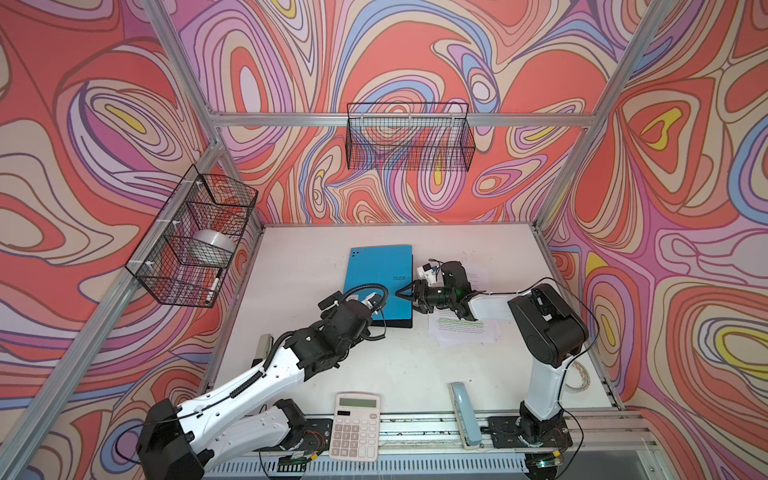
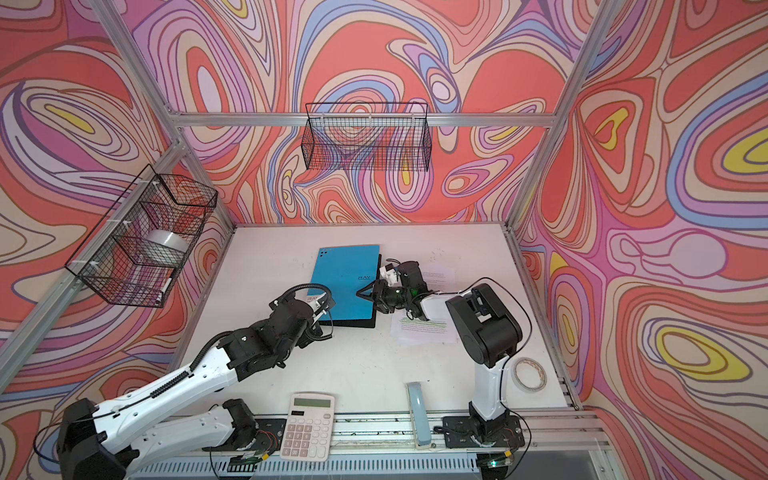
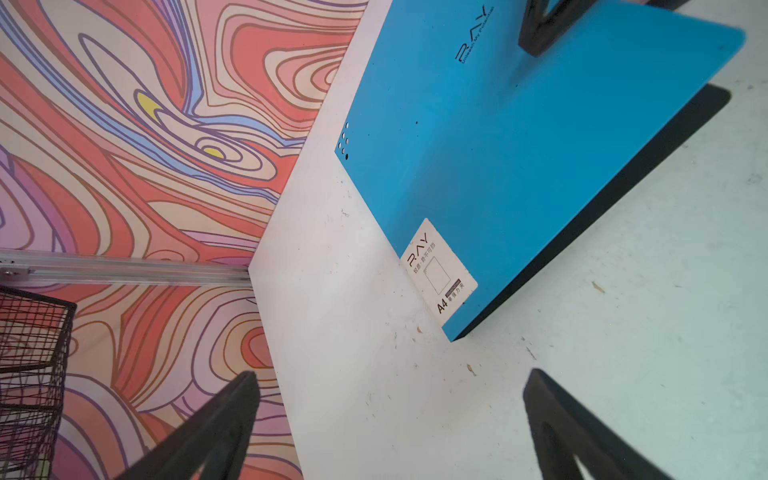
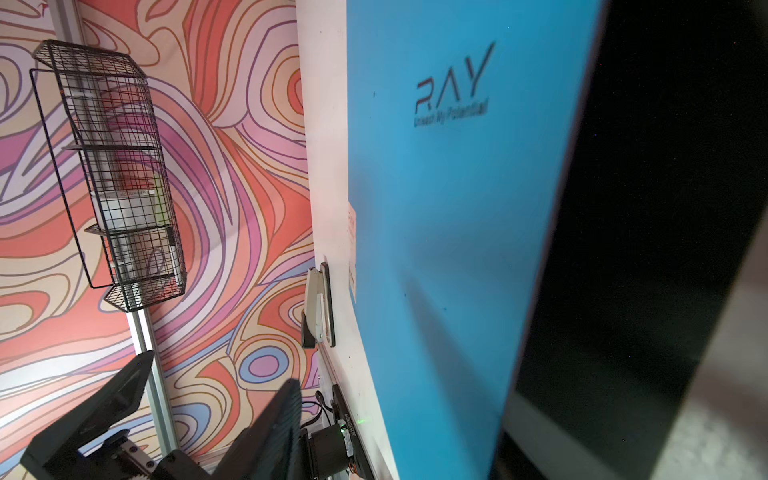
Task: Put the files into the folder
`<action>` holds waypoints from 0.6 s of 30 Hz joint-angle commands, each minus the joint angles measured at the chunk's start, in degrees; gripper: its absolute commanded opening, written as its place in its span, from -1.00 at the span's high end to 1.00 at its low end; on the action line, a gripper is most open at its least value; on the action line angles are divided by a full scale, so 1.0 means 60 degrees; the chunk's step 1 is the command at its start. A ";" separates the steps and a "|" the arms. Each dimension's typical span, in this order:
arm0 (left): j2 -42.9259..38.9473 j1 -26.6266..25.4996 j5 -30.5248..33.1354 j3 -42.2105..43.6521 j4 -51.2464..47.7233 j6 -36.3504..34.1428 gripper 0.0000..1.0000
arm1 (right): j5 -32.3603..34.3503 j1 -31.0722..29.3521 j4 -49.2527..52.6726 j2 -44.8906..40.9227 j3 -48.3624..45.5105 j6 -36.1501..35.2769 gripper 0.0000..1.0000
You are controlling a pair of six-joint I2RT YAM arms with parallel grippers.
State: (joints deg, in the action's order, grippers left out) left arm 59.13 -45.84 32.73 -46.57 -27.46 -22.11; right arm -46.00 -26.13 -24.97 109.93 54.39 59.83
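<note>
Black fingers (image 3: 232, 424) of the left gripper (image 3: 392, 374) are being held spread wide, grasping nothing, over the desk (image 3: 353, 291) just beside the folder (image 3: 540, 166) corner where a white label (image 3: 440, 270) is being shown, reading "RAY" and "A4". "RAY Unleash My Potential" is being displayed on the blue cover. Fingers (image 4: 282, 415) of the right gripper (image 1: 401, 291) are being held partly apart with that cover's edge between them. The files (image 1: 461, 332) are being carried by the desk to the right of the folder, partly covered by the right arm (image 1: 544, 324).

Swirl-patterned walls (image 1: 415, 50), white tabletop (image 1: 395, 365), aluminium frame (image 1: 291, 119), wire baskets (image 1: 409, 141).
</note>
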 commanded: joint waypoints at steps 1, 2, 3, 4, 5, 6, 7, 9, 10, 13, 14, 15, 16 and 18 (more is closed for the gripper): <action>0.0435 0.0563 -0.0860 -0.1417 -0.1692 0.1222 -0.99 | 0.0117 -0.0206 0.0054 -0.0367 0.0163 -0.0265 -0.16; 0.0689 0.0817 -0.1196 -0.1974 -0.1987 0.1468 -1.00 | 0.0171 -0.0269 0.0285 -0.0411 0.0266 -0.0455 -0.16; 0.0906 0.1026 -0.1432 -0.2458 -0.2227 0.1644 -0.99 | 0.0202 -0.0322 0.0530 -0.0435 0.0360 -0.0611 -0.15; 0.1180 0.1232 -0.1682 -0.3023 -0.2488 0.1826 -1.00 | 0.0249 -0.0403 0.0802 -0.0469 0.0534 -0.0802 -0.15; 0.1455 0.1407 -0.1895 -0.3583 -0.2702 0.1977 -1.00 | 0.0300 -0.0496 0.1141 -0.0493 0.0725 -0.1007 -0.13; 0.1691 0.1528 -0.2064 -0.4044 -0.2861 0.2064 -1.00 | 0.0372 -0.0581 0.1433 -0.0483 0.0903 -0.1194 -0.12; 0.1970 0.1640 -0.2251 -0.4572 -0.3020 0.2169 -1.00 | 0.0479 -0.0691 0.1817 -0.0462 0.1137 -0.1424 -0.10; 0.2513 0.1847 -0.2485 -0.5516 -0.3294 0.2446 -1.00 | 0.0852 -0.0933 0.2495 -0.0435 0.1599 -0.1844 0.04; 0.2732 0.1953 -0.2656 -0.5904 -0.3439 0.2597 -1.00 | 0.0994 -0.1020 0.2671 -0.0422 0.1742 -0.1978 0.12; 0.3368 0.2262 -0.3220 -0.6931 -0.3970 0.3074 -1.00 | 0.1465 -0.1180 0.3163 -0.0457 0.2033 -0.2240 0.31; 0.3549 0.2353 -0.3398 -0.7201 -0.4161 0.3213 -1.00 | 0.1626 -0.1210 0.3295 -0.0503 0.2078 -0.2326 0.37; 0.3696 0.2429 -0.3521 -0.7417 -0.4281 0.3328 -1.00 | 0.1775 -0.1246 0.3407 -0.0562 0.2096 -0.2402 0.39; 0.3778 0.2481 -0.3620 -0.7541 -0.4394 0.3383 -1.00 | 0.1871 -0.1255 0.3470 -0.0609 0.2097 -0.2462 0.45; 0.3919 0.2589 -0.3773 -0.7706 -0.4528 0.3483 -1.00 | 0.1954 -0.1283 0.3560 -0.0695 0.2082 -0.2568 0.57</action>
State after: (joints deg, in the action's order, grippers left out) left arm 81.58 -31.16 13.91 -90.78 -48.64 -4.75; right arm -37.56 -33.58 -7.11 107.94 66.19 47.44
